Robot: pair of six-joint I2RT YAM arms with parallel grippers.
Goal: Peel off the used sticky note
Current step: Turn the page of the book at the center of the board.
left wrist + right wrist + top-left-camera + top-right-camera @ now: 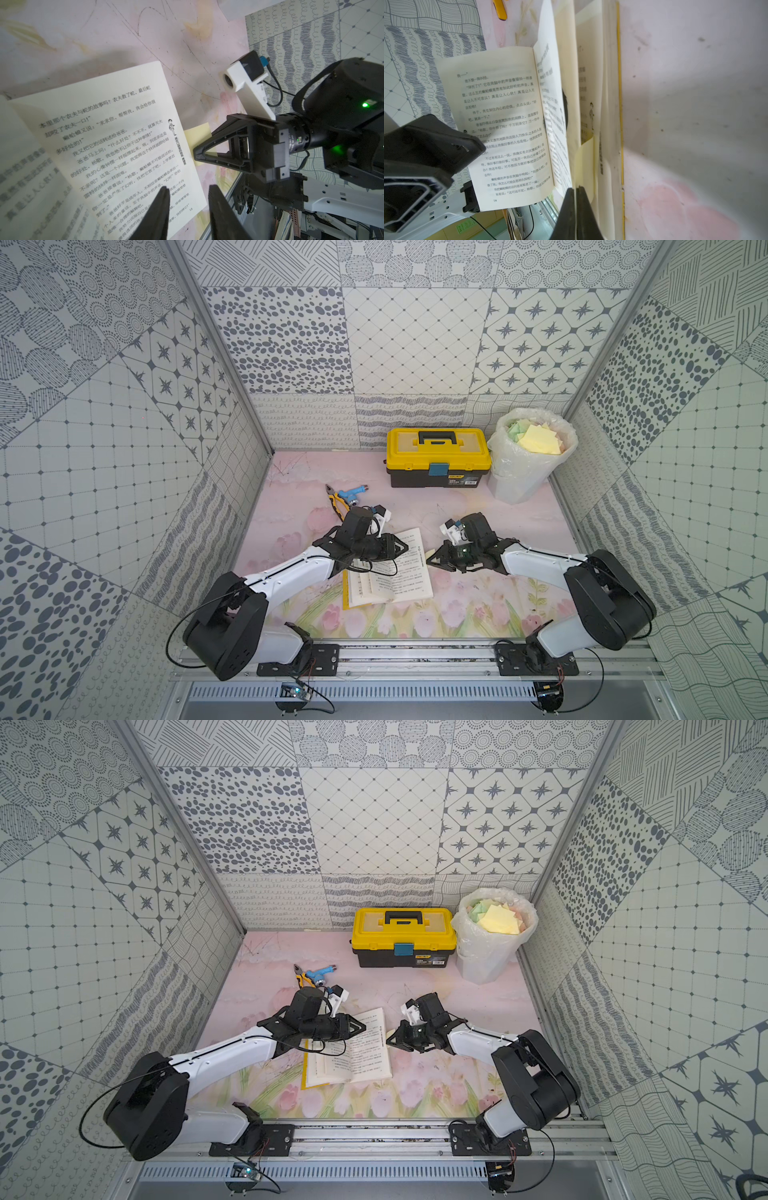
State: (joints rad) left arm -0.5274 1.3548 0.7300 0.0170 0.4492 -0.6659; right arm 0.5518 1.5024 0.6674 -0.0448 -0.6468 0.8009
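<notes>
Two grippers share this: my right gripper (575, 188) is closed flat on the free edge of the pale yellow paper sticky note (586, 164), which pokes out past the outer edge of the open cream-paged paperback book (116, 133), while my left gripper (188, 187) hangs partly open and empty over the page, I judge to steady it. The print is Chinese; page numbers read 14 and 15.

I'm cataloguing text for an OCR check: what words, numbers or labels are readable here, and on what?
"15": corner of a page of the open cream-paged, yellow-covered book.
"14": corner of its facing page.
"却咬了农夫一口!": printed line on page 15.
Label on the yellow-and-black plastic toolbox: too small to read.
No writing visible on the pale yellow paper sticky note.
</notes>
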